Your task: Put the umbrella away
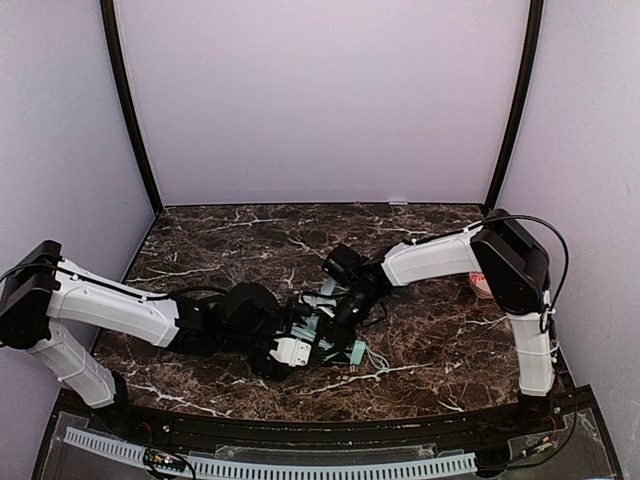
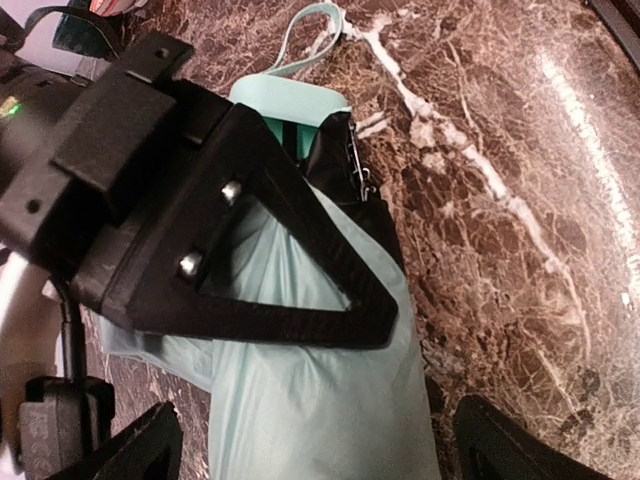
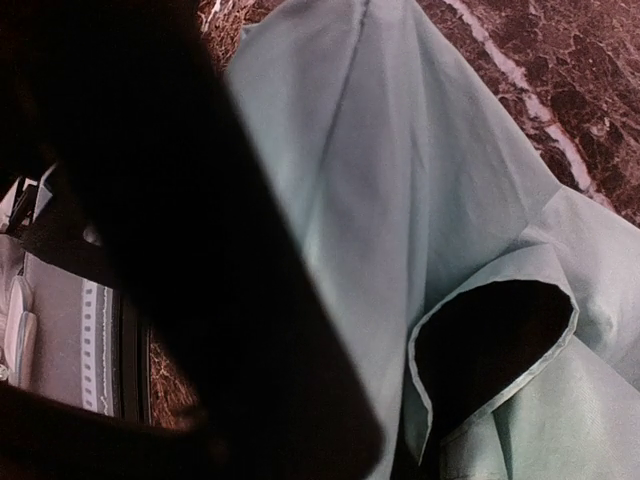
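The umbrella (image 1: 325, 333) lies folded on the marble table near the front centre. Its mint handle (image 1: 356, 352) and thin cord point right. My left gripper (image 1: 297, 348) is open, one finger on each side of the mint canopy (image 2: 320, 400). It touches nothing. The handle (image 2: 290, 100) and cord loop (image 2: 312, 40) show beyond it. My right gripper (image 1: 345, 305) comes in from the right and is shut on the canopy near the handle. Its black triangular finger (image 2: 300, 320) lies across the fabric. In the right wrist view one dark finger (image 3: 200, 300) presses the mint fabric (image 3: 400, 180). The other finger is hidden by folds.
An orange-and-white bowl (image 1: 481, 285) sits on the table at the right, partly behind my right arm. Both arms cross low over the table's front half. The enclosure's pale walls close off the back and sides.
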Available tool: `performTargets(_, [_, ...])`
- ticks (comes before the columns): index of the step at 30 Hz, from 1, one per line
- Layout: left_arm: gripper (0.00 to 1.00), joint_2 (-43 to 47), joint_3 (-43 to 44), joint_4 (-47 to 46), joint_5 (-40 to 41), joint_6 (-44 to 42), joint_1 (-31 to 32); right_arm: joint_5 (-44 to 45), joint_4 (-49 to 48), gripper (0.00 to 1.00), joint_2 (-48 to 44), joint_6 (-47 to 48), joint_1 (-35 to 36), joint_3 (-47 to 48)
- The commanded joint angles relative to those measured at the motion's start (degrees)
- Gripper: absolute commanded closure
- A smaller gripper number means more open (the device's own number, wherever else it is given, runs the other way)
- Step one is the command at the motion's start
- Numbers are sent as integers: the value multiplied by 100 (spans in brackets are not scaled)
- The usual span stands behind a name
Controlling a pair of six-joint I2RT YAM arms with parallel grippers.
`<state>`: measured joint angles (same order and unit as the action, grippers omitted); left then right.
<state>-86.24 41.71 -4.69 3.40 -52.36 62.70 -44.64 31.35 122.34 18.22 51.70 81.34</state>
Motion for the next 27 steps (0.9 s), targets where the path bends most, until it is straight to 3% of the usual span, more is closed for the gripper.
performTargets(1, [2,-304,146,-66,339,-114,21,693,1244,83,631,-40,56,-207])
performTargets(10, [6,-986,315,455,63,322,-289,716,1242,82,543,24,24,-144])
performTargets(16, [18,-1395,553,1042,-252,626,-294,635,1076,78,486,-14,-41,-135])
performTargets(20, [32,-1478,618,1300,-511,720,-302,576,955,67,434,-101,-96,-112])
performTargets(24, [39,-1580,802,1759,-952,871,-348,657,759,50,261,-254,-192,-167])
performTargets(27, [46,-1724,992,2174,-1273,1006,-450,668,508,44,37,-395,-278,-310])
